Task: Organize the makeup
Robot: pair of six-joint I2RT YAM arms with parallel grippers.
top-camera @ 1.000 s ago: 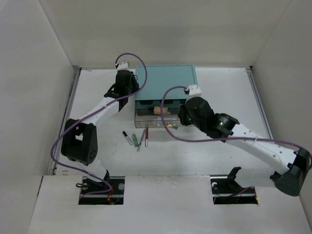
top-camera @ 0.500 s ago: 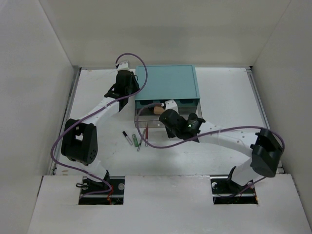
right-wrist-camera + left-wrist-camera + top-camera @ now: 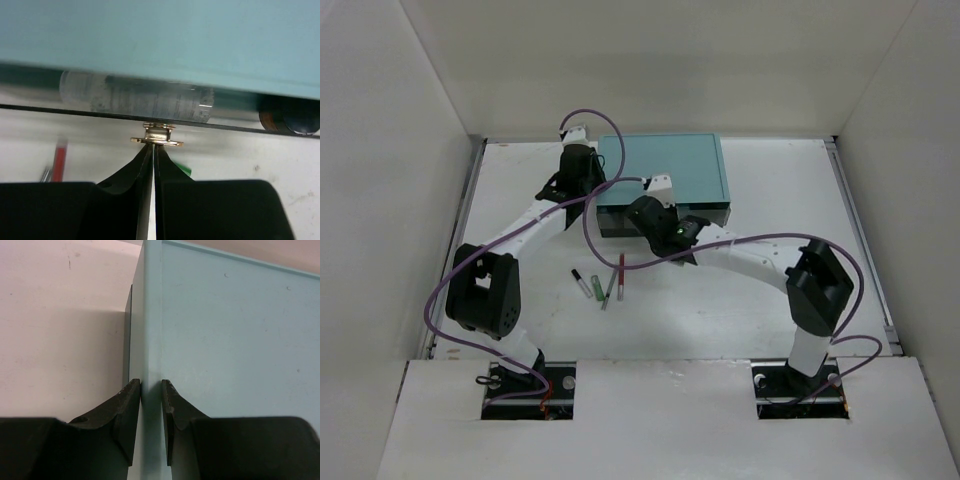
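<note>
The teal drawer box (image 3: 665, 170) stands at the back centre. My left gripper (image 3: 599, 188) is shut on the box's left edge (image 3: 150, 340), one jaw on each side. My right gripper (image 3: 153, 144) is shut, its tips against the gold handle (image 3: 157, 135) of the clear drawer front, low before the box (image 3: 645, 222). Behind that front lie a printed white tube (image 3: 135, 97) and a black round pot (image 3: 290, 117). On the table lie a black-and-white tube (image 3: 580, 283), a green stick (image 3: 595, 288), a grey-green pencil (image 3: 608, 290) and a red pencil (image 3: 620, 277).
White walls close in the table (image 3: 770, 300) on the left, back and right. The right arm's elbow (image 3: 815, 290) hangs over the right half of the table. Purple cables loop over both arms near the box.
The right arm swung left and in toward the box, and its gripper closed. The drawer, standing out a second ago, is now pushed in under the box. The left arm has not moved.
</note>
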